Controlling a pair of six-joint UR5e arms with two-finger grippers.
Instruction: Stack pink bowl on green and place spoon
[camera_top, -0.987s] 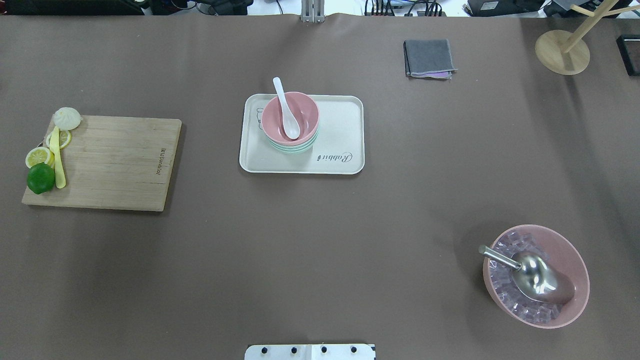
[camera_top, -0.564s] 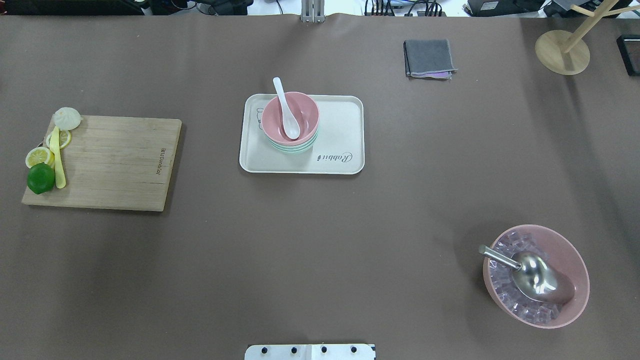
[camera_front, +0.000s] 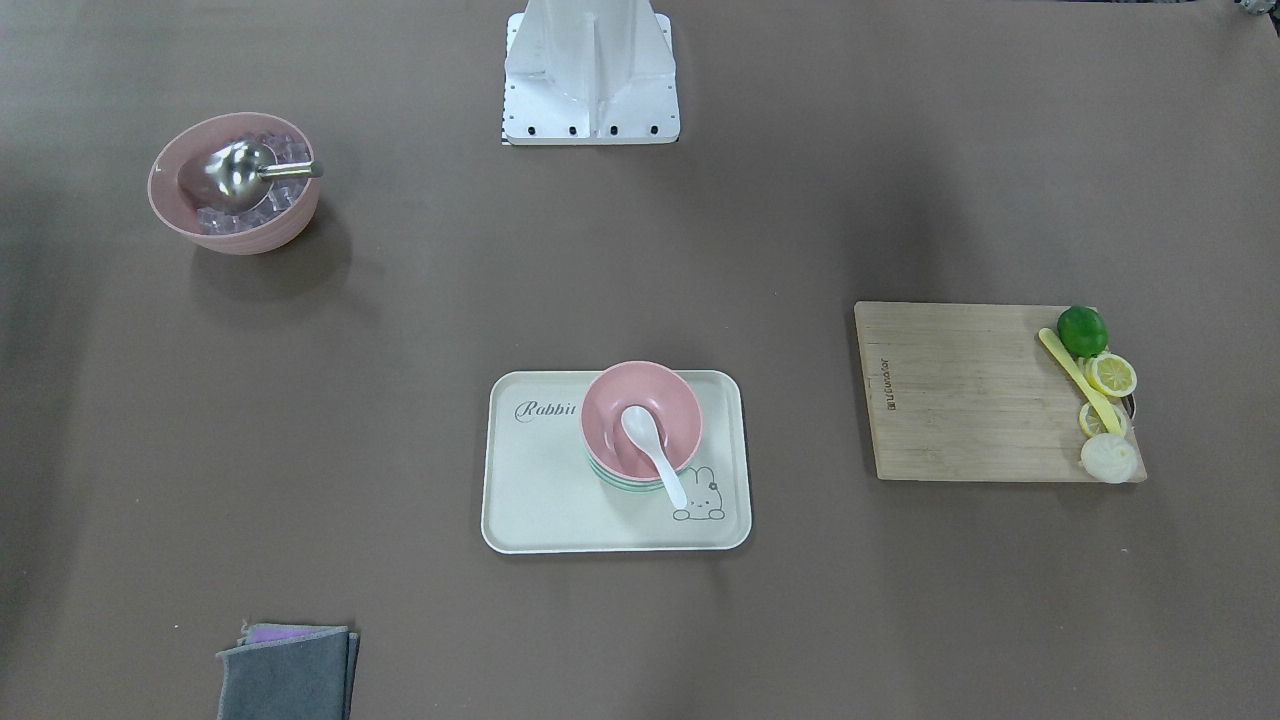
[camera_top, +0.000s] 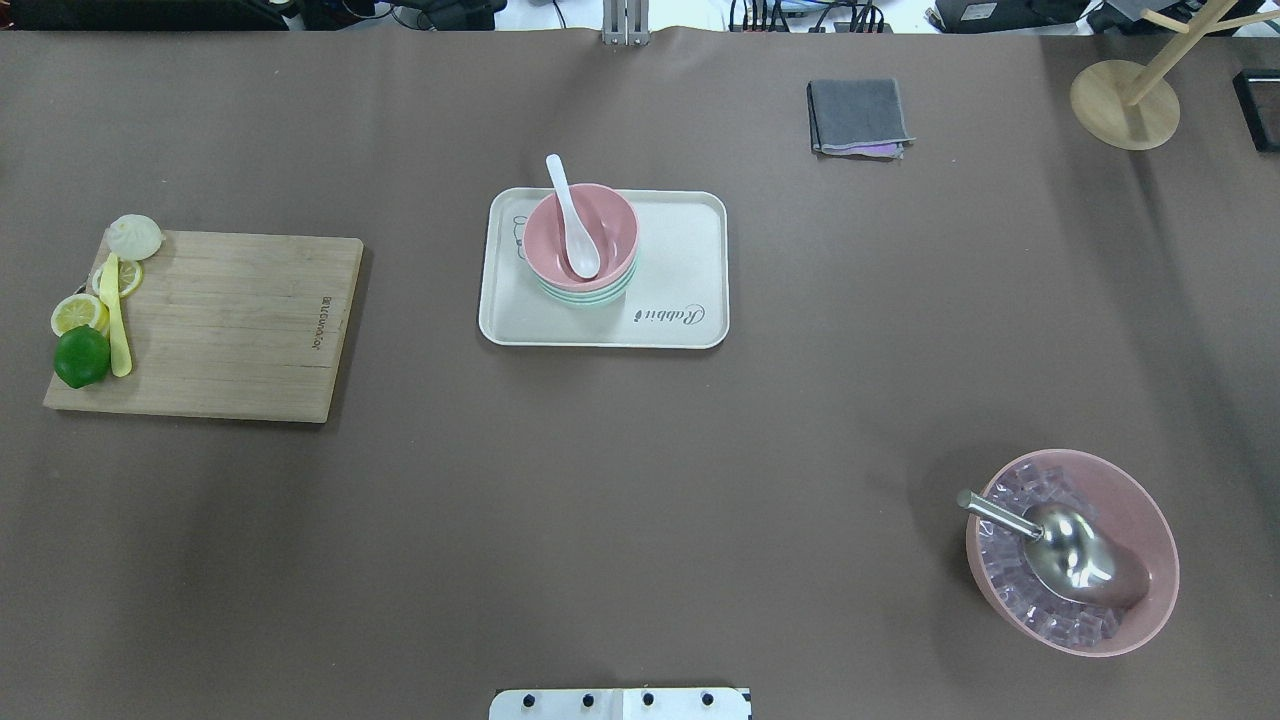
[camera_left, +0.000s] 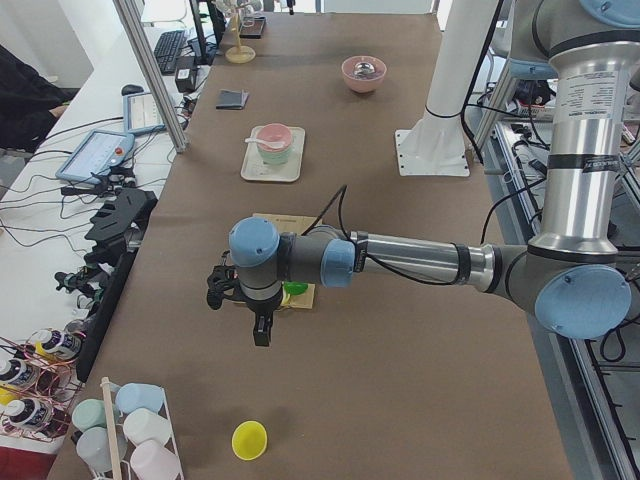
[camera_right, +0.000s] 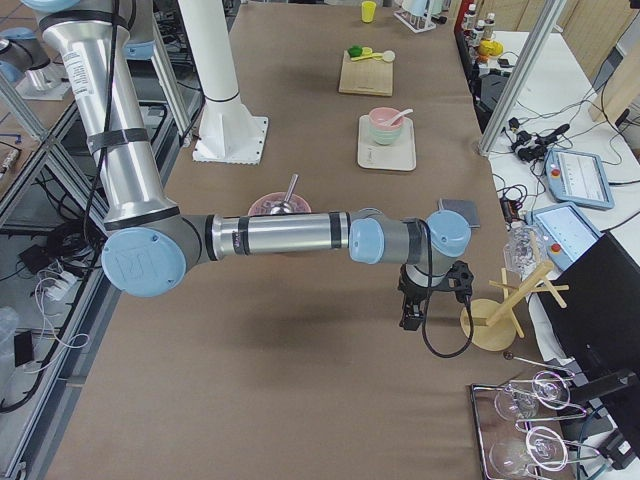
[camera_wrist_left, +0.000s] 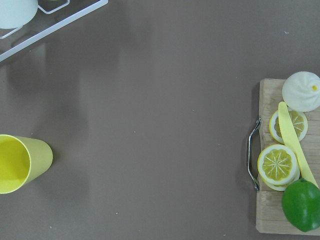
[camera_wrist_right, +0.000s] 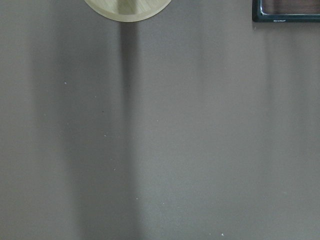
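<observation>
Nothing is held by the left gripper (camera_left: 259, 338), hanging well left of tray (camera_top: 690, 250), though whether it is open or closed cannot be told; pink bowl (camera_top: 612, 225) sits nested on green (camera_top: 585, 296) in the tray's left half, spoon (camera_top: 575, 240) inside; right gripper (camera_right: 409, 320) hangs well right of the tray, likewise empty, open or closed again untellable.

Robotics lab: teach pendant (camera_left: 95, 155), loose cables (camera_right: 527, 143) and aluminium post (camera_left: 150, 70) are flanking a table (camera_left: 400, 360) carrying a pedestal-mounted arm (camera_left: 400, 258).
</observation>
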